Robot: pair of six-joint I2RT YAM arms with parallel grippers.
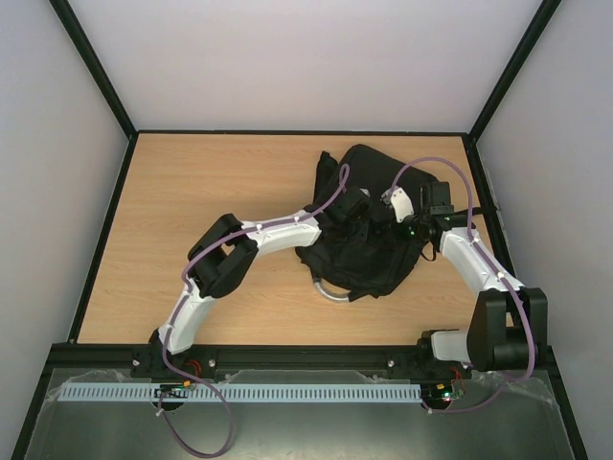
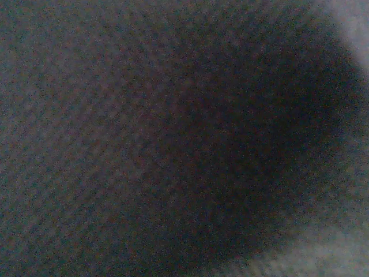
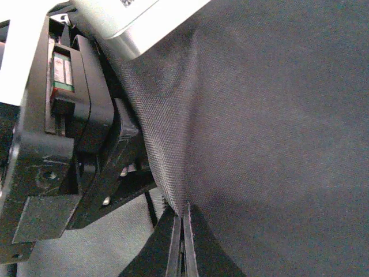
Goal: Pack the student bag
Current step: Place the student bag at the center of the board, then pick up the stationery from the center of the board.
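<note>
The student bag is a large black fabric backpack lying on the wooden table, its silvery-grey loop handle towards me. My left gripper reaches into the bag's top from the left, and its fingers are hidden in the fabric. The left wrist view shows only dark, blurred fabric. My right gripper is shut on a raised fold of the bag's fabric and holds it up at the bag's right side. The left arm's black wrist body shows beside that fold.
The wooden table has a black raised rim and grey walls around it. The bag's black straps lie at its far side. Purple cables run along both arms.
</note>
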